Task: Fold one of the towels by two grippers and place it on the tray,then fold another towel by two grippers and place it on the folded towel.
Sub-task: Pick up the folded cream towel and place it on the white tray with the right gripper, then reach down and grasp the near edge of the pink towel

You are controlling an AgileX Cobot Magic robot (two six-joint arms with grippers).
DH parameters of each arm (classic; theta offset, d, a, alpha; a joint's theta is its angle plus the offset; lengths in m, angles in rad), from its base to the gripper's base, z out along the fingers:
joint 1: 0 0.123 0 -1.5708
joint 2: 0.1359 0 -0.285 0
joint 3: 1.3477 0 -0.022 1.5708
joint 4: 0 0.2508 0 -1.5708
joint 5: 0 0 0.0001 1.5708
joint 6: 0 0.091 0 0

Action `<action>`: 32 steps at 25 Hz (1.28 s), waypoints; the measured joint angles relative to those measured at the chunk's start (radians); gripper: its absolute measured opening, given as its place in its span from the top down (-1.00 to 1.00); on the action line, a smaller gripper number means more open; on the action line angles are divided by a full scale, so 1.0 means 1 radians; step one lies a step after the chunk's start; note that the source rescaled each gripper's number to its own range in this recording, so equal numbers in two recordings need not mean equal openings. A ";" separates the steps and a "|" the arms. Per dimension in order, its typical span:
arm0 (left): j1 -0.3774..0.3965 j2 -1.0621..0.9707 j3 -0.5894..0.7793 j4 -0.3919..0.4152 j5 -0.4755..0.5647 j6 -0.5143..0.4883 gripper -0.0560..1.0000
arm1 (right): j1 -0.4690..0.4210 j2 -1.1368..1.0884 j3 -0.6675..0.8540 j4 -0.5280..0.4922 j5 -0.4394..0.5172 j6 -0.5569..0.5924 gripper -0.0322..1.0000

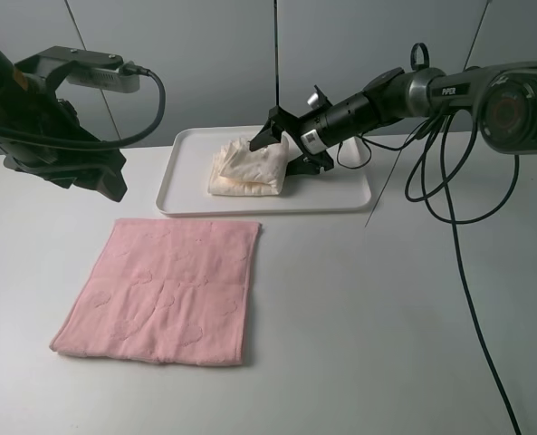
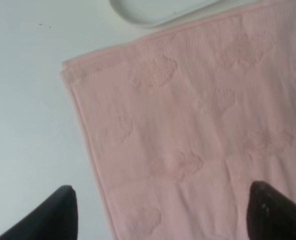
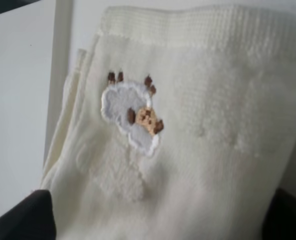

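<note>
The cream towel [image 1: 246, 168] lies as a thick folded bundle on the white tray [image 1: 340, 198] at the back of the table. In the right wrist view the cream towel [image 3: 202, 125] shows an embroidered sheep patch. My right gripper [image 1: 291, 148] reaches over the tray from the right. Its fingers stand wide apart on either side of the bundle's right end, so the right gripper [image 3: 155, 222] is open. The pink towel [image 1: 164, 290] lies flat in front of the tray. My left gripper [image 1: 100, 177] hangs open above the table at the left. The left gripper [image 2: 162, 215] looks down on the pink towel [image 2: 197, 130] near one corner.
The tray's rim [image 2: 152, 15] shows just beyond the pink towel's edge. Black cables [image 1: 449, 181] trail from the right arm down across the table's right side. White table surface [image 1: 386, 317] spreads to the right of the pink towel.
</note>
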 joint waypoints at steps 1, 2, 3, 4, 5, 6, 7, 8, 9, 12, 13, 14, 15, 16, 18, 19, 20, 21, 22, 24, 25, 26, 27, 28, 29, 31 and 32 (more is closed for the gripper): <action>0.000 0.000 0.000 0.000 0.002 0.008 -0.88 | 0.000 -0.018 0.000 -0.030 0.004 0.000 -0.85; 0.000 0.000 0.000 0.000 0.008 0.014 -0.88 | 0.000 -0.018 0.000 -0.030 0.004 0.000 -0.85; 0.000 0.000 0.000 0.000 0.016 0.024 -0.88 | 0.000 -0.035 0.000 -0.061 0.006 0.000 -0.86; 0.000 0.000 0.000 0.000 0.023 0.035 -0.88 | 0.000 -0.055 0.000 -0.098 0.006 0.000 -0.86; 0.000 0.000 0.000 0.000 0.034 0.046 -0.88 | 0.000 -0.118 0.000 -0.212 0.013 0.008 -0.86; 0.000 0.000 0.000 0.002 0.041 0.054 -0.88 | 0.000 -0.152 0.000 -0.272 0.023 0.014 -0.86; 0.000 0.000 0.000 0.008 0.048 0.062 -0.88 | 0.000 -0.181 0.000 -0.320 0.035 0.020 -0.86; 0.000 0.000 0.000 0.015 0.052 0.062 -0.88 | 0.000 -0.214 0.000 -0.373 0.047 0.024 -0.86; 0.000 0.000 0.000 0.028 0.061 0.062 -0.88 | 0.000 -0.248 0.000 -0.421 0.067 0.034 -0.86; 0.000 0.000 0.000 0.119 0.076 0.068 -0.88 | 0.000 -0.341 0.000 -0.521 0.127 0.051 -0.86; 0.000 0.000 0.000 0.155 0.076 0.070 -0.88 | 0.000 -0.364 0.000 -0.547 0.149 0.056 -0.85; 0.000 0.000 0.000 0.187 0.077 0.072 -0.88 | 0.000 -0.389 0.000 -0.572 0.171 0.060 -0.83; 0.002 0.000 0.000 0.211 0.078 0.074 -0.88 | 0.000 -0.408 0.000 -0.596 0.189 0.063 -0.81; 0.001 0.000 0.000 0.231 0.085 0.080 -0.88 | 0.000 -0.430 0.000 -0.621 0.212 0.071 -0.79; 0.001 0.000 0.000 0.244 0.112 0.101 -0.88 | 0.000 -0.459 0.000 -0.661 0.253 0.085 -0.77; 0.001 0.000 0.000 0.248 0.124 0.126 -0.88 | 0.000 -0.475 0.010 -0.675 0.264 0.087 -0.77; 0.001 0.000 0.000 0.248 0.141 0.153 -0.88 | 0.000 -0.493 0.027 -0.678 0.276 0.087 -0.76; 0.001 0.000 0.000 0.248 0.155 0.192 -0.88 | 0.000 -0.513 0.049 -0.678 0.276 0.087 -0.76; 0.001 0.000 0.000 0.248 0.163 0.235 -0.88 | 0.001 -0.532 0.085 -0.678 0.271 0.087 -0.76; 0.001 0.000 0.002 0.250 0.186 0.314 -0.88 | 0.001 -0.583 0.187 -0.678 0.238 0.076 -0.76; 0.001 0.000 0.002 0.252 0.193 0.355 -0.88 | 0.001 -0.605 0.238 -0.673 0.212 0.061 -0.76; 0.001 -0.001 0.006 0.255 0.199 0.393 -0.88 | 0.001 -0.632 0.302 -0.668 0.190 0.046 -0.76; 0.001 -0.001 0.012 0.259 0.203 0.422 -0.88 | 0.001 -0.657 0.367 -0.657 0.163 0.027 -0.76; 0.001 -0.001 0.018 0.270 0.208 0.456 -0.88 | 0.001 -0.680 0.419 -0.644 0.138 0.009 -0.76; 0.001 -0.001 0.026 0.280 0.210 0.487 -0.88 | 0.001 -0.698 0.479 -0.637 0.118 -0.011 -0.76; 0.001 -0.001 0.049 0.307 0.210 0.549 -0.88 | 0.001 -0.735 0.581 -0.610 0.090 -0.049 -0.76; 0.001 -0.001 0.059 0.318 0.210 0.592 -0.88 | 0.001 -0.745 0.614 -0.592 0.083 -0.075 -0.76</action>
